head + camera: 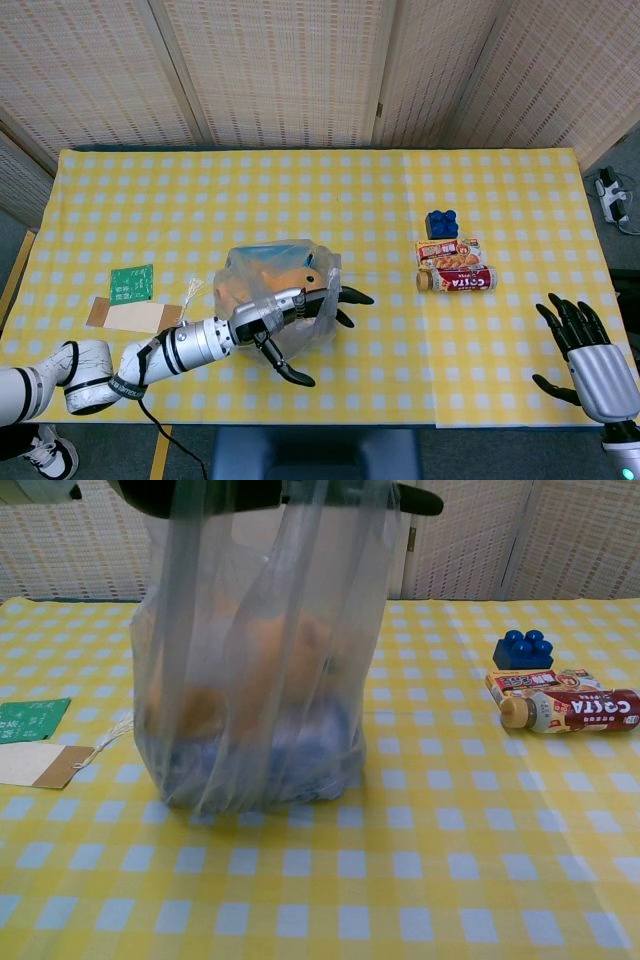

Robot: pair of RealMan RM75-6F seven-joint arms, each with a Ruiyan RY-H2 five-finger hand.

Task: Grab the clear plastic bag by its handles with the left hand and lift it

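The left hand (290, 320) has the clear plastic bag's handles looped over it, some fingers spread past the plastic. The bag hangs straight below the hand, its walls pulled taut, yet its base looks to rest on the table (450, 880). The grab seems done; the lift appears barely begun. Far to the right, the right hand (585, 350) waits empty, fingers apart.
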